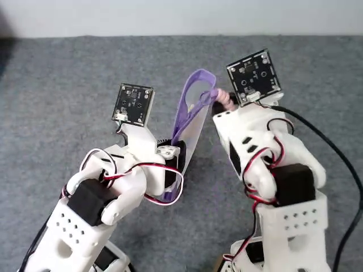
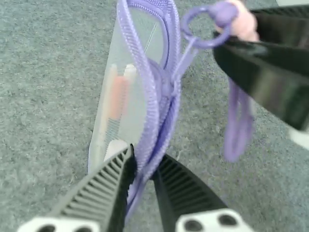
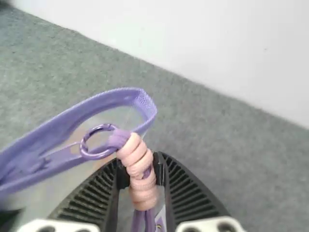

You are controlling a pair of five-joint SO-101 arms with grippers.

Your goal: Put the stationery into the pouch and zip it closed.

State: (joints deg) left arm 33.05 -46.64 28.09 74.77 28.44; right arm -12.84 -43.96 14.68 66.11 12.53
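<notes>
Pouch (image 2: 126,104) between left gripper (image 2: 143,162) jaws

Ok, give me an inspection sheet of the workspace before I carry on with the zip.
Surface: grey mat, flat, nothing loose on it.
Job's things: pouch held up off the mat between the arms, its purple zip gaping at the far end; stationery shows through the clear side; pink coil hangs from the zip pull's ring.
Clutter: nothing seen.
Grippers: left gripper shut on the pouch's zip edge; right gripper shut on the pink coil.
Cables: wires loop out beside the pouch; black cable trails off the other arm.
Surroundings: pale wall behind the mat.
</notes>
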